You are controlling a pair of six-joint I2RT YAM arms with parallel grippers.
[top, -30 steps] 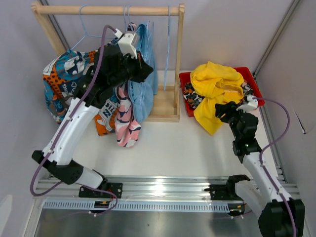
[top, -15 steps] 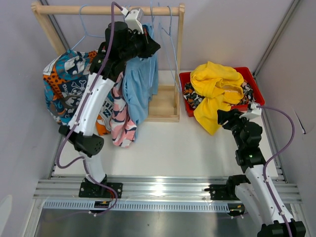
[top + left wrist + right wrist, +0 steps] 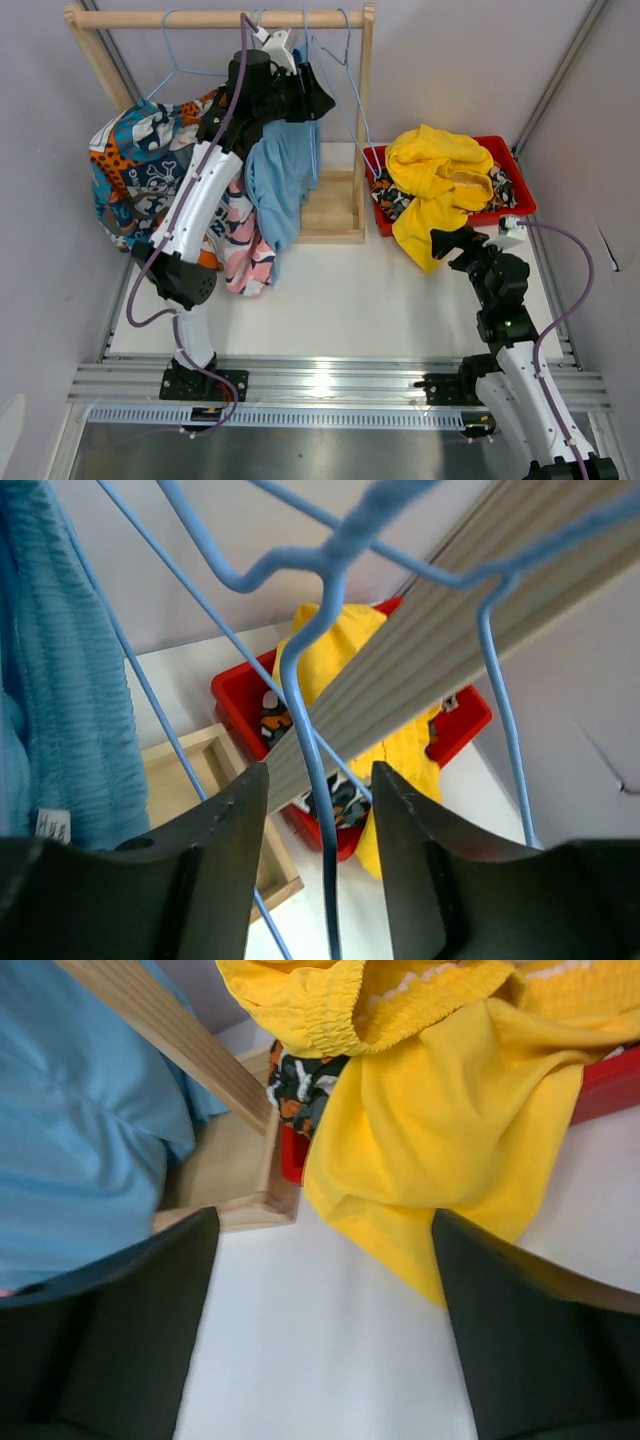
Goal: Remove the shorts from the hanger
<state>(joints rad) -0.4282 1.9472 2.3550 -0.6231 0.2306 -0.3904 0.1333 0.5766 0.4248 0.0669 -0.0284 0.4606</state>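
1. Aluminium rail (image 3: 320, 380), one, ribbed metal, running along the near edge; both arm bases are sitting on it
2. Right gripper (image 3: 447, 243), one, black, two blunt fingers (image 3: 100, 1340): standing wide apart over the bare white table (image 3: 350, 290), holding nothing, tips pointing at the yellow hem just beyond
3. Red bin (image 3: 512, 158), one, rigid plastic, rectangular, sitting on the right of the table and holding two pairs
 - yellow shorts (image 3: 435, 180), plain soft fabric, gathered elastic waistband, heaped on top and spilling over the near-left wall onto the table
 - black-orange-white blotched shorts (image 3: 385, 197), mostly buried under the yellow pair, showing at the left wall
4. Wooden rack (image 3: 335, 215), one, pale timber, flat base, upright posts and a top bar, standing just beside the bin; three pairs are hanging here
 - light blue shorts (image 3: 280, 180), plain, ribbed waistband with a small white label, draping down beside the base
 - pink shorts with dark marks (image 3: 245, 245), hanging lower, partly hidden by the left arm
 - teal-orange-white patchwork shorts (image 3: 130, 170), bunched at the far left
5. Blue wire hangers (image 3: 345, 60), thin bent wire, hooking over the top bar; exact count cannot be told
6. Left gripper (image 3: 315, 100), one, black, reaching up just under the top bar: its fingers are parted, one hanger wire passing through the gap with space either side
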